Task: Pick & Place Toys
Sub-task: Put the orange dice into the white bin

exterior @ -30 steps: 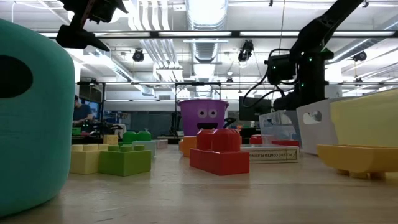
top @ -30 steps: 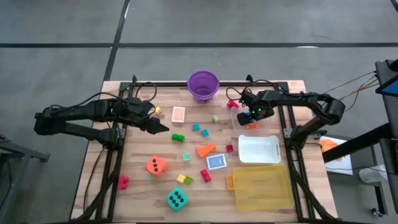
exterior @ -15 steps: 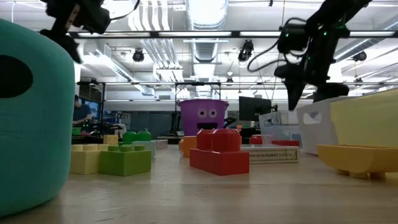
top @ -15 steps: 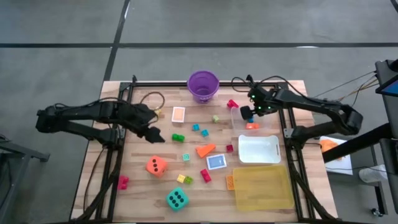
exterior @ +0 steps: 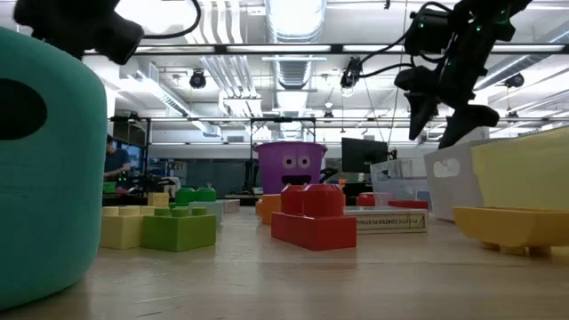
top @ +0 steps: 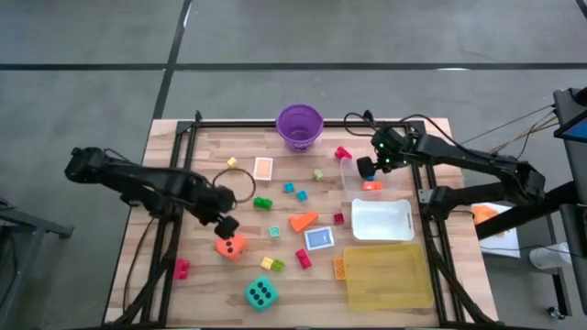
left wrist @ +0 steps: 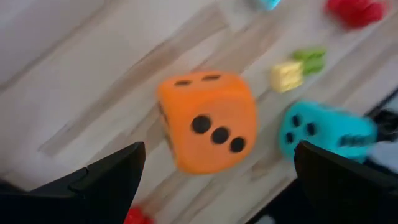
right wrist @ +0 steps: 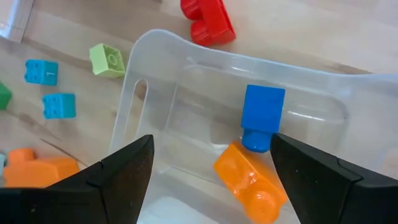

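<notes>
L end effector [top: 223, 223] fingers wide apart, empty, hovering right over orange die [top: 230, 245] on worktop [top: 197, 284]; die sits between the fingers in the wrist cam. Teal die [top: 261, 293] nearer front edge, yellow/green blocks [top: 271, 264] between the two dice. R end effector [right wrist: 208, 163] also spread apart, nothing held, above clear tub [right wrist: 186, 93] w/ blue block [right wrist: 263, 117] + orange block [right wrist: 250, 184] inside. Red block [right wrist: 208, 19] just outside tub. Purple bucket [top: 300, 126] at back edge.
</notes>
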Available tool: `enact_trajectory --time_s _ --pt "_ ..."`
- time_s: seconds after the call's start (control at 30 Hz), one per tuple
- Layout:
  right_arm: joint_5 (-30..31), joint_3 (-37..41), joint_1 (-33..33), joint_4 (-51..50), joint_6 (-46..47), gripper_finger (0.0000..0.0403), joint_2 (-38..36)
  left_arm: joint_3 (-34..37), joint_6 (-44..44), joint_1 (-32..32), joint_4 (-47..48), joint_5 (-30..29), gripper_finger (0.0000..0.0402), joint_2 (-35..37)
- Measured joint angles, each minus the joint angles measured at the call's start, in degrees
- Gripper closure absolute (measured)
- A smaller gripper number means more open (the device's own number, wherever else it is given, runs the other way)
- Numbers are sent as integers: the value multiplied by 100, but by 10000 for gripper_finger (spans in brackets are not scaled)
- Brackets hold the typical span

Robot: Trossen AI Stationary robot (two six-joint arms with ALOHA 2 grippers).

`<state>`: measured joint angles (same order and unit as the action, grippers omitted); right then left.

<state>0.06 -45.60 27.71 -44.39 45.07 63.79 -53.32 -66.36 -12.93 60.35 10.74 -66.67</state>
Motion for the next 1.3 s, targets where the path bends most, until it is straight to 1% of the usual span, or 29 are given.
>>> enact_trajectory --time_s 0.1,0.2,0.3,0.4,0.5,0.6,0.77,1.0,1.07,1.2,1.3 --pt "2 0 -69 24 -4 86 0 0 -17 -293 1 -119 2 -229" --pt "-2 0 -141 27 -34 86 0 11 -11 -420 -8 -269 2 -339" --pt "-3 0 -222 31 -87 86 0 112 -14 -435 -7 -433 2 -287" --pt "-3 0 -317 40 -89 86 0 316 -18 -422 -31 -435 2 -144" --pt "1 0 -435 42 -93 86 0 646 -267 -422 -97 -400 2 30" --pt "-1 0 -547 45 -114 86 0 1058 -319 -422 -643 -189 2 286" --pt "4 0 -665 49 -86 86 0 1710 -516 -422 -1761 -46 2 820" --pt "-3 0 -715 64 -42 86 0 2454 -788 -424 -2157 0 2 1459" --pt "-3 0 -715 64 -19 86 0 2623 -803 -424 -2451 2 2 1583" --pt "-3 0 -713 66 -4 86 0 2911 -734 -424 -3166 8 2 1695" --pt "-10 0 -713 72 -2 86 0 3040 -715 -424 -3295 47 2 1696"
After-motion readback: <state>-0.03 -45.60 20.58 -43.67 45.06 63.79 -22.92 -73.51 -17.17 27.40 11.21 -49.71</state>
